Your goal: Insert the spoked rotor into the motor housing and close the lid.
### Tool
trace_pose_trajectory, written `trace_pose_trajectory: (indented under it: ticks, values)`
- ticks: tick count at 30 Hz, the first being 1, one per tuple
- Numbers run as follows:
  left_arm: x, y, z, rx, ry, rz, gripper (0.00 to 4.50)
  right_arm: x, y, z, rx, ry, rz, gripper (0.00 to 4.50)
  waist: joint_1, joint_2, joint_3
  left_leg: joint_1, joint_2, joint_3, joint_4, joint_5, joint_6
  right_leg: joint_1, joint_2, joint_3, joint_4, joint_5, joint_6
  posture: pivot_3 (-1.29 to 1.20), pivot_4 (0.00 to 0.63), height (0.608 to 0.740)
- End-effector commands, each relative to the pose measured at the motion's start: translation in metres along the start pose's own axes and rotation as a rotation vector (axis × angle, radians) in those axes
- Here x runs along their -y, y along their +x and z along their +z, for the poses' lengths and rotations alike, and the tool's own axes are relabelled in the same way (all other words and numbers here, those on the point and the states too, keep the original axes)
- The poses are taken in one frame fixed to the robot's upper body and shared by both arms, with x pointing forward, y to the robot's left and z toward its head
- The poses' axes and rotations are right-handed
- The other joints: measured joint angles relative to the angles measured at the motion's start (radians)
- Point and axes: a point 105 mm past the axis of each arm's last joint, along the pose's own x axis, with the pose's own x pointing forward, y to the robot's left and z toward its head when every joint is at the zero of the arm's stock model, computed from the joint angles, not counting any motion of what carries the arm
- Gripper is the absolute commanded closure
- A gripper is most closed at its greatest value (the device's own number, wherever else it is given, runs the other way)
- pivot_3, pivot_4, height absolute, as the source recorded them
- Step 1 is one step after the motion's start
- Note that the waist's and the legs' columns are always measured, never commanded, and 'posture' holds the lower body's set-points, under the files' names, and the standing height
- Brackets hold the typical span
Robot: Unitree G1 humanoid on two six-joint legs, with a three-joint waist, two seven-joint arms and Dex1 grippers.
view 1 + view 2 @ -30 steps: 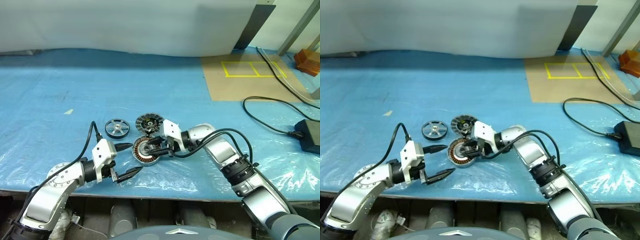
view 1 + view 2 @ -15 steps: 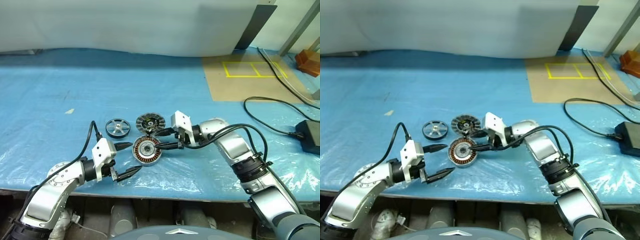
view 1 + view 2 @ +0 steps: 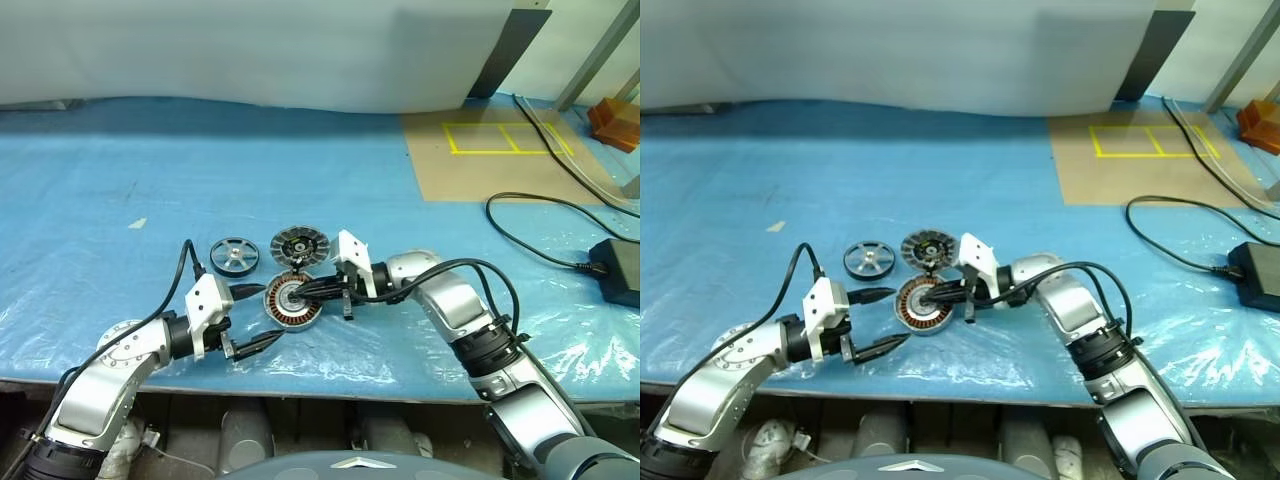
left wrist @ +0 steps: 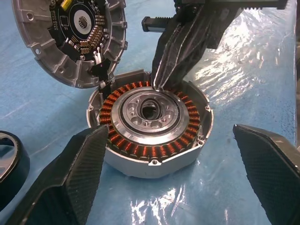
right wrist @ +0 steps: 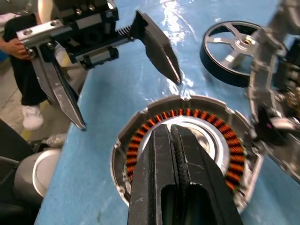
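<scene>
The motor housing (image 3: pixel 291 303), a silver puck with copper windings, lies flat on the blue sheet. Just behind it lies the ribbed grey lid (image 3: pixel 299 244), joined to it by small wires. The spoked rotor (image 3: pixel 234 254) lies flat to the left of the lid. My right gripper (image 3: pixel 292 293) reaches in from the right, shut and empty. Its tips (image 4: pixel 158 84) hover above the housing's metal centre. My left gripper (image 3: pixel 260 318) stands open just left of the housing, with one finger (image 4: pixel 79 164) on each side and nothing held.
A black cable and power brick (image 3: pixel 616 268) lie at the right. A brown board with yellow tape (image 3: pixel 495 150) is at the back right. The table's front edge runs just below both arms. A person's leg and white shoe (image 5: pixel 28 112) show beyond that edge.
My right gripper has closed from partly open. Its tips came back left from beside the lid over the housing's centre. The left gripper and the three parts stayed put.
</scene>
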Motion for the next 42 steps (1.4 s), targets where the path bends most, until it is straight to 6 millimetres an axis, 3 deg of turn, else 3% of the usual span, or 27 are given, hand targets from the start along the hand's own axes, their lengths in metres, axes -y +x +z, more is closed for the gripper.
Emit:
trace_pose_trajectory:
  ticks: [1, 7, 12, 14, 23, 27, 35, 40, 42]
  values:
    - [0.0, 0.001, 0.006, 0.021, 0.031, 0.005, 0.0, -0.001, 0.004, 0.015, 0.011, -0.054, 0.04, 4.47, 0.0, 0.0, 0.0, 0.0, 0.0, 0.0, 0.0, 0.0, 0.0, 0.0, 0.0, 0.0, 0.0, 0.0, 0.0, 0.0, 0.15, 0.74]
    - [0.005, -0.001, 0.002, 0.009, 0.033, 0.013, 0.0, 0.005, 0.016, 0.018, 0.01, -0.08, 0.027, 4.47, -0.002, 0.0, 0.0, 0.0, 0.0, 0.0, 0.0, 0.0, 0.0, 0.0, 0.0, 0.0, 0.0, 0.0, 0.001, 0.0, 0.15, 0.74]
    - [0.005, -0.002, 0.001, 0.005, 0.029, 0.025, 0.0, 0.01, 0.013, -0.028, -0.155, -0.079, 0.005, 4.47, 0.001, 0.0, 0.0, 0.0, 0.0, 0.0, 0.0, 0.0, 0.0, 0.0, 0.0, 0.0, -0.001, 0.0, 0.0, 0.0, 0.15, 0.74]
    - [0.006, -0.002, -0.001, 0.0, 0.029, 0.025, 0.0, 0.011, 0.012, -0.035, -0.174, -0.084, 0.0, 4.47, 0.001, 0.0, 0.0, 0.0, 0.0, 0.0, 0.0, 0.0, 0.0, 0.0, 0.0, 0.0, 0.0, 0.0, 0.0, 0.0, 0.15, 0.74]
    - [0.004, 0.002, 0.001, 0.009, 0.036, 0.023, 0.0, 0.014, 0.005, -0.02, -0.099, -0.017, -0.023, 4.47, 0.003, 0.0, 0.0, 0.002, 0.0, 0.0, 0.001, 0.0, 0.0, 0.003, -0.002, 0.0, 0.0, -0.001, -0.003, 0.0, 0.15, 0.74]
    - [0.005, 0.004, 0.002, 0.015, 0.037, 0.021, 0.0, 0.029, -0.003, -0.007, -0.001, 0.178, -0.107, 4.47, 0.002, 0.0, 0.0, 0.001, 0.0, 0.0, 0.001, 0.0, 0.0, 0.002, -0.001, 0.0, 0.0, -0.001, -0.003, 0.0, 0.15, 0.74]
    - [0.007, 0.004, 0.0, 0.016, 0.029, 0.017, 0.0, 0.005, 0.0, -0.02, -0.063, 0.217, -0.055, 4.47, 0.001, 0.0, 0.0, 0.001, 0.0, 0.0, 0.0, 0.0, 0.0, 0.002, -0.001, -0.001, -0.001, 0.001, 0.0, 0.0, 0.15, 0.74]
    - [0.006, 0.004, 0.001, 0.016, 0.031, 0.021, 0.0, 0.009, 0.003, -0.016, -0.053, 0.201, -0.083, 4.47, -0.002, 0.0, 0.0, 0.002, 0.0, 0.0, 0.0, 0.0, 0.0, 0.002, 0.0, 0.0, 0.0, -0.001, -0.003, 0.0, 0.15, 0.74]
    - [0.006, 0.004, 0.001, 0.015, 0.031, 0.02, 0.0, 0.006, 0.0, -0.001, 0.036, 0.238, -0.051, 4.47, -0.002, 0.0, 0.0, 0.002, 0.0, 0.0, 0.0, 0.0, 0.0, 0.002, 0.0, 0.0, 0.0, -0.001, -0.003, 0.0, 0.15, 0.74]
